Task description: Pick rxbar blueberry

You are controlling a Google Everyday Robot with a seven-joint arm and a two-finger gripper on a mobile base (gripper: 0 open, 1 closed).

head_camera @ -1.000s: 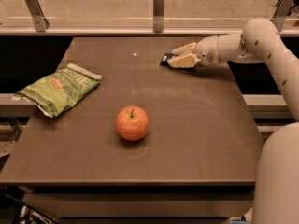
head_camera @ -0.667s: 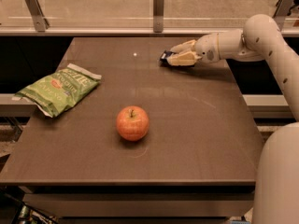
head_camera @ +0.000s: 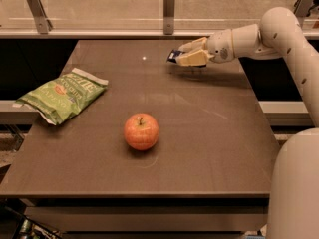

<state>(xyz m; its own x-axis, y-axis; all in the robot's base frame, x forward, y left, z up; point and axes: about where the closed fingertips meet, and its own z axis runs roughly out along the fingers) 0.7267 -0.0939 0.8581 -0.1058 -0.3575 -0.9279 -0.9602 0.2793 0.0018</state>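
**Gripping the bar at the far right**

Working over a broad, matte brown counter (head_camera: 209, 148), smooth enough to throw soft glare. Reaching in from the right with a rounded white arm (head_camera: 279, 29), probably kept low to meet a flat wrapper edge-on. Leaving alone the crinkly green chip bag (head_camera: 62, 94) at the left edge and the glossy round apple (head_camera: 141, 131) near the middle. Pinching with the tan claw (head_camera: 182, 55), narrowed onto the rxbar blueberry (head_camera: 172, 56), a thin navy slip poking leftward, seemingly just clear of the surface, judging by the shadow beneath.
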